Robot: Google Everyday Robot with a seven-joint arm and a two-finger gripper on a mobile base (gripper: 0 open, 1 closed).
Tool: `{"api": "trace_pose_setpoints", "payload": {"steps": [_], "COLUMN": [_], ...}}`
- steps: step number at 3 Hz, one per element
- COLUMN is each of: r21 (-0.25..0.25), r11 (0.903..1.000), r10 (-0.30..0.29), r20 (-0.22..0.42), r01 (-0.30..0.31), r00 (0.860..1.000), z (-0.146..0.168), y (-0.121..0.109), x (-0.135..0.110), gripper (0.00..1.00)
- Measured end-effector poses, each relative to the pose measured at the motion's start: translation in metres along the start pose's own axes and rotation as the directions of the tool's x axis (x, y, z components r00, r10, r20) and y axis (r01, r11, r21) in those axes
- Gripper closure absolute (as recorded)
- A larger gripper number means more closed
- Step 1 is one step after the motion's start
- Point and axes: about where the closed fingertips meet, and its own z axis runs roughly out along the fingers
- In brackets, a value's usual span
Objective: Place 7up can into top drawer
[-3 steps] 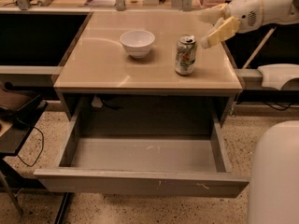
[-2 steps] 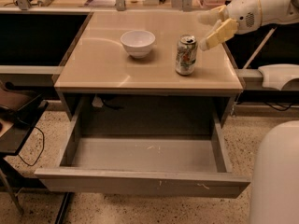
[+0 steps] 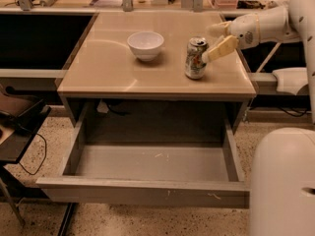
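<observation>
My arm reaches in from the right, low over the tan worktop (image 3: 106,65). My gripper (image 3: 208,43) has its cream fingers spread, the lower one at the right side of the small pale white-green aluminium can (image 3: 195,60). The can stands upright beside a white bowl (image 3: 145,44). Below, the wide grey drawer (image 3: 147,193) is pulled open.

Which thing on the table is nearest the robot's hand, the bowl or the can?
The 7up can: the open gripper is right beside its top, while the white bowl sits well away from it.
</observation>
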Motion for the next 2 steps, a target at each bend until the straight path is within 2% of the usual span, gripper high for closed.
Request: {"api": "trace_pose_setpoints", "payload": {"steps": [1, 2], "r21": [0.002, -0.068], "r11": [1.0, 0.9965], "r10": [0.004, 0.052], "r20": [0.002, 0.041], "r01": [-0.004, -0.05], "r00": [1.0, 0.998], "z": [0.002, 0.017], "y": [-0.003, 0.012], "x": [0.003, 0.005], "gripper": [0.0, 0.0]}}
